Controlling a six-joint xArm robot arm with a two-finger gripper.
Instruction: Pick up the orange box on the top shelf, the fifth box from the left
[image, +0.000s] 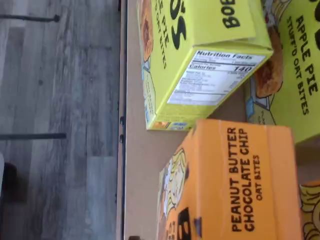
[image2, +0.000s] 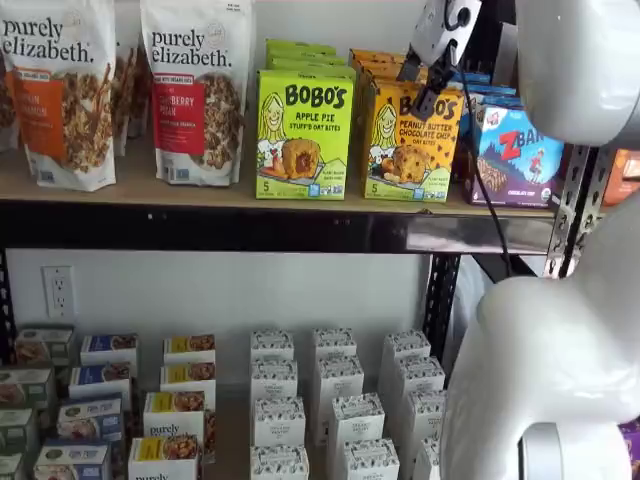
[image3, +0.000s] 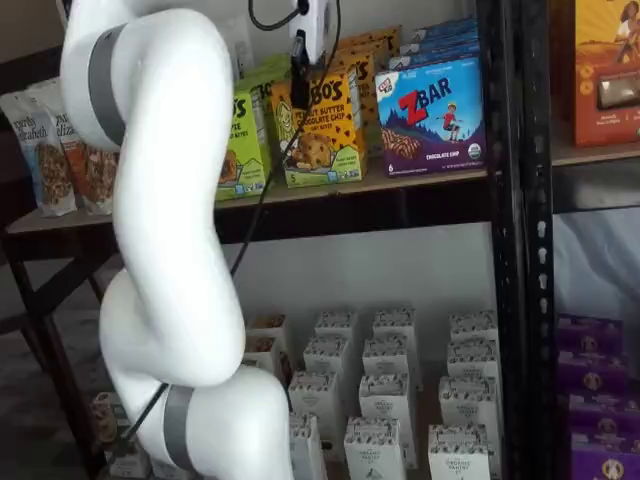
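1. Orange box (image: 235, 185), a yellow-orange cardboard carton lettered "Peanut Butter Chocolate Chip", is lying close under the wrist camera on the tan board of the top shelf (image: 145, 155), just beside a lime-green Apple Pie carton (image: 200, 60) showing its nutrition panel.
2. In a shelf view the orange box (image2: 410, 140) is standing upright on the top shelf (image2: 200, 190), between the lime-green carton (image2: 303, 133) and a blue ZBar box (image2: 518, 152). The white-bodied gripper (image2: 422, 85) is hanging in front of its upper part, black fingers spread apart, nothing between them.
3. In a shelf view the gripper (image3: 299, 70) is hovering before the orange box (image3: 322, 135); the fingers are showing side-on there.
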